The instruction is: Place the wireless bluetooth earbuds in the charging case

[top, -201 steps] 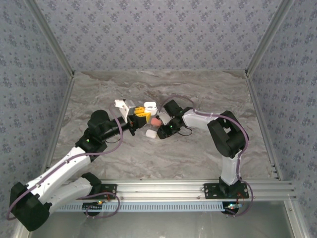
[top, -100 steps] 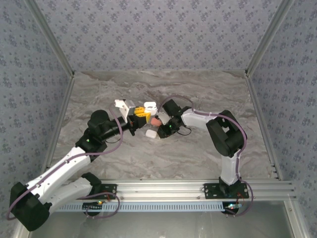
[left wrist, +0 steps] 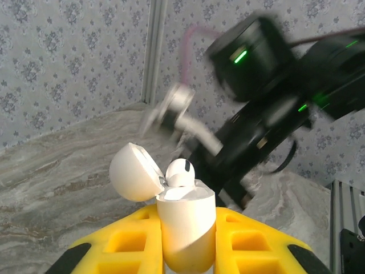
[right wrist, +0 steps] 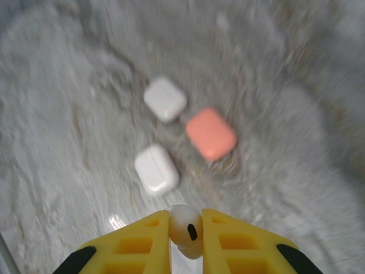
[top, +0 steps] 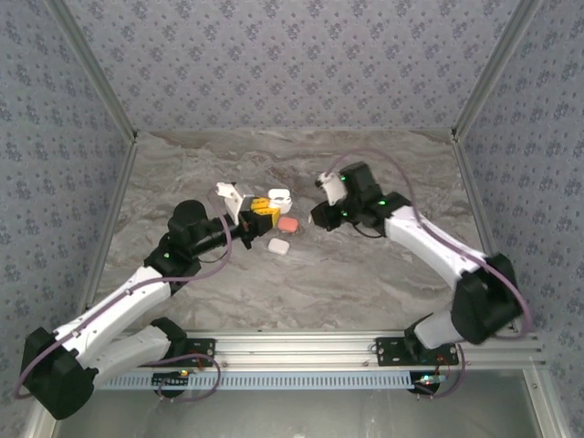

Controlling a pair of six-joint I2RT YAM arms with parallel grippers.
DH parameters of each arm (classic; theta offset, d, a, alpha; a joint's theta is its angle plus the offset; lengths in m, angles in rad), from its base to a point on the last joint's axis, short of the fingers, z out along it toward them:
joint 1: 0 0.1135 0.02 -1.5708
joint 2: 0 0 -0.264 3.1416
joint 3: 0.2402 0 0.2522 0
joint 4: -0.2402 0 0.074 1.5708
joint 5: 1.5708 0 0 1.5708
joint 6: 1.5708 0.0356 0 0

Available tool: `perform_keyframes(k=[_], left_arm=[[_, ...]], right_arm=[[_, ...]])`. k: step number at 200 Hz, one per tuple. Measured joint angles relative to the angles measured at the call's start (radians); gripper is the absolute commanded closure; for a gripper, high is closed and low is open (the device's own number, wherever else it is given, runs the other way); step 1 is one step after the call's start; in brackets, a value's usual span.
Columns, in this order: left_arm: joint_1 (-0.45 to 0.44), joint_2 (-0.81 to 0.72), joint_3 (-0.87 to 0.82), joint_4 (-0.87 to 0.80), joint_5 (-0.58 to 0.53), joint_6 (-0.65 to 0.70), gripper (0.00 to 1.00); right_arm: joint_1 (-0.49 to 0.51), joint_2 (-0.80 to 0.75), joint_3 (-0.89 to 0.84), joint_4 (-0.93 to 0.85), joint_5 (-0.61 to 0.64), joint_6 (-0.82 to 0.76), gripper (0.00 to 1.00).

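Observation:
My left gripper (left wrist: 185,242) (top: 262,211) is shut on a white charging case (left wrist: 185,222), held upright with its lid (left wrist: 134,171) flipped open to the left. One white earbud (left wrist: 179,171) sits in the case with its head sticking out. My right gripper (right wrist: 186,220) (top: 318,217) is shut on another white earbud (right wrist: 185,233), pinched between the yellow fingers above the table. It hangs to the right of the left gripper, and the right arm (left wrist: 256,85) looms blurred just behind the open case.
Below the right gripper, two closed white cases (right wrist: 165,99) (right wrist: 156,169) and a coral case (right wrist: 211,133) lie on the marble table (top: 365,274). From above, the coral case (top: 286,224) and a white case (top: 278,245) lie between the two grippers.
The right gripper closed on a white earbud beside the white case on the table, then lifted back and to the right with it. The left gripper held still.

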Motion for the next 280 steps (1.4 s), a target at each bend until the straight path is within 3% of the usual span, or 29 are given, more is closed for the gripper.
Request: perform_keyframes(k=[34,61,134,280], left_arm=[[0.000,0.052,-0.011,0.037,0.006,-0.024,0.95],[0.000,0.100,-0.011,0.065,0.023,-0.044,0.95],[0.000,0.130,-0.012,0.115,0.071,-0.072,0.95],[0.000,0.130,-0.012,0.116,0.072,-0.079,0.95]], right_arm=[[-0.008,-0.196,0.001,0.030,0.033,-0.001,0.81],[0.020,-0.247,0.016,0.058,0.047,-0.013,0.80],[0.169,-0.166,0.095,0.126,0.079,-0.054,0.80],[0.208,-0.106,0.130,0.090,0.085,-0.072,0.79]])
